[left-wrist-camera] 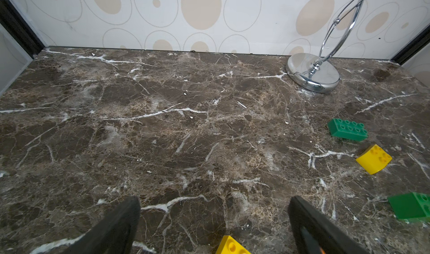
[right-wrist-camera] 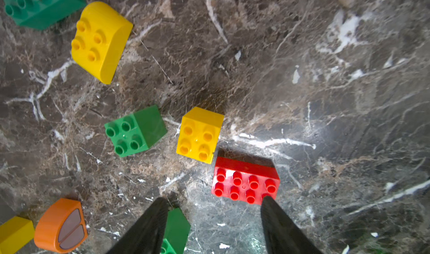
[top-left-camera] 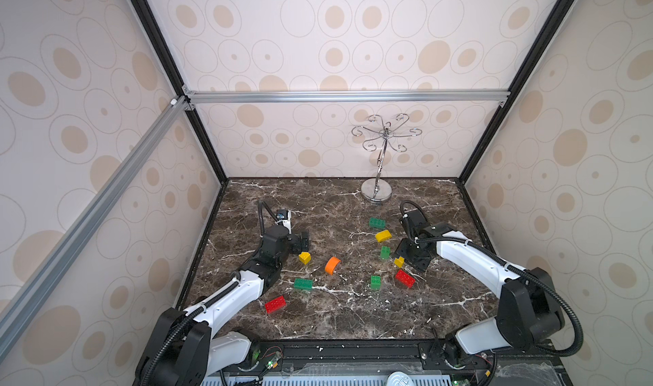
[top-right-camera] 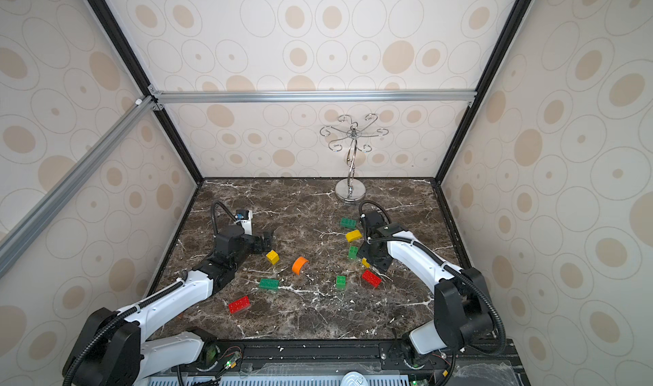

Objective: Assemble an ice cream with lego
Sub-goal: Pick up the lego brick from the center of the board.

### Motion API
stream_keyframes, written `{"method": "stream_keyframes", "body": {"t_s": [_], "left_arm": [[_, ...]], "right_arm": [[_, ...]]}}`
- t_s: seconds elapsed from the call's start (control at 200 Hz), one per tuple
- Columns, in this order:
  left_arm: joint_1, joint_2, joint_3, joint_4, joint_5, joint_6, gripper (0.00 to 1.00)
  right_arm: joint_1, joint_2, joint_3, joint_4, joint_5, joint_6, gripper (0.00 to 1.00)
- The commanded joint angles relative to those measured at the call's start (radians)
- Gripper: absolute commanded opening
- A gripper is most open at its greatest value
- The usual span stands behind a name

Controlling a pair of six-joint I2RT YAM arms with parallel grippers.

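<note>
**Assembly status:** not begun, in my judgement. Every lego brick lies single on the marble worktop (top-left-camera: 353,317), and no two are joined.

**Landmark:** the orange domed piece (top-left-camera: 332,265), lying on its side.

**On its left-arm side:**
- a yellow square brick (top-left-camera: 304,258), near;
- a green oblong brick (top-left-camera: 303,284), near;
- a red oblong brick (top-left-camera: 275,304), further off.

**On its right-arm side:**
- a far green oblong brick (top-left-camera: 377,222);
- a yellow domed piece (top-left-camera: 383,236);
- a green square brick (top-left-camera: 385,252);
- a small yellow brick (top-left-camera: 399,261);
- a second red oblong brick (top-left-camera: 404,278);
- a near green square brick (top-left-camera: 375,282).

The chrome hooked stand (top-left-camera: 377,190) stands well beyond the orange piece and is not involved.

**Left gripper** (left-wrist-camera: 214,218): jaws spread wide and empty, well above the worktop. The yellow square brick shows at the edge of the left wrist view, back between the fingers, and is not gripped.

**Right gripper** (right-wrist-camera: 214,201): jaws partly apart, with nothing held between them. It points down over the right-arm cluster. In the right wrist view one fingertip overlaps the edge of the second red oblong brick; I cannot tell whether it touches.

**Step in hand**, as I judge it: the right arm is choosing a first brick.

**Next move:** centre the jaws over one brick, square them to its flat sides, descend and close. The small yellow brick and the second red oblong brick lie nearest.

**Risk:** those two sit just beside each other, so a finger could nudge the neighbour.
</note>
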Motion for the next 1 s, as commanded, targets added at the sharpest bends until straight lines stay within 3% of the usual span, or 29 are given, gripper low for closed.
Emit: {"method": "stream_keyframes", "body": {"t_s": [0.0,0.455,0.995], "left_arm": [[-0.006,-0.02,-0.001,-0.009,-0.012,-0.015,1.0],[-0.006,-0.016,-0.011,0.005,-0.007,-0.024,1.0],[-0.006,-0.013,-0.012,0.006,-0.009,-0.028,1.0]], "right_arm": [[-0.014,0.04,-0.007,0.039,0.0,0.032,0.66],[-0.036,0.18,-0.005,0.122,0.002,0.016,0.57],[-0.046,0.231,-0.001,0.133,0.04,-0.017,0.47]]}}
